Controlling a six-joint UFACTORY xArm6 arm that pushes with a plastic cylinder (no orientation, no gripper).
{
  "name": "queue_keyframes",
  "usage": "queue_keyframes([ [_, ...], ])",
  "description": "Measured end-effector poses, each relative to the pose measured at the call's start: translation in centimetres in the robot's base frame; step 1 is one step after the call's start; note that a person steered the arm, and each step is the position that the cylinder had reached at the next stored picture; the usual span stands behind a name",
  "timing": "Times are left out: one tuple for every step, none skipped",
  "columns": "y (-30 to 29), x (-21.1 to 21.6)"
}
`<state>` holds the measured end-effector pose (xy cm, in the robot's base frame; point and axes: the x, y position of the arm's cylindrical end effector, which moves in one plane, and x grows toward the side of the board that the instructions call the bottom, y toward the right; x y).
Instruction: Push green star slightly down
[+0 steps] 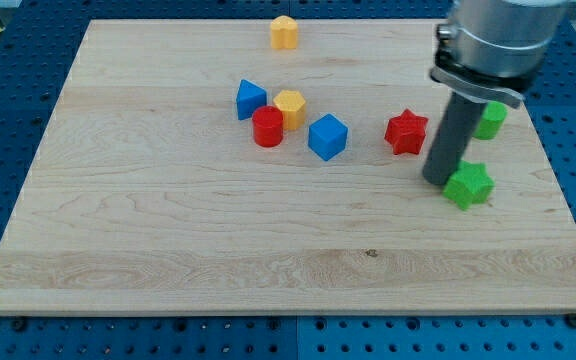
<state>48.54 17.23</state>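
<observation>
The green star point(470, 186) lies on the wooden board point(168, 250) at the view's right. My tip point(438, 180) rests on the board right at the star's left edge, touching or nearly touching it. The dark rod rises from there up to the grey arm at the view's top right. A red star point(406, 132) lies just up and left of the tip.
A second green block point(489, 121), partly hidden by the arm, lies above the green star. A blue cube point(328, 137), red cylinder point(267, 127), yellow block point(290, 105) and blue block point(250, 98) cluster mid-board. Another yellow block point(284, 32) sits near the top edge.
</observation>
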Motion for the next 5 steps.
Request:
queue_keyframes([
  [1.5, 2.0],
  [2.7, 3.6],
  [1.9, 3.6],
  [0.9, 0.3],
  [3.1, -2.0],
])
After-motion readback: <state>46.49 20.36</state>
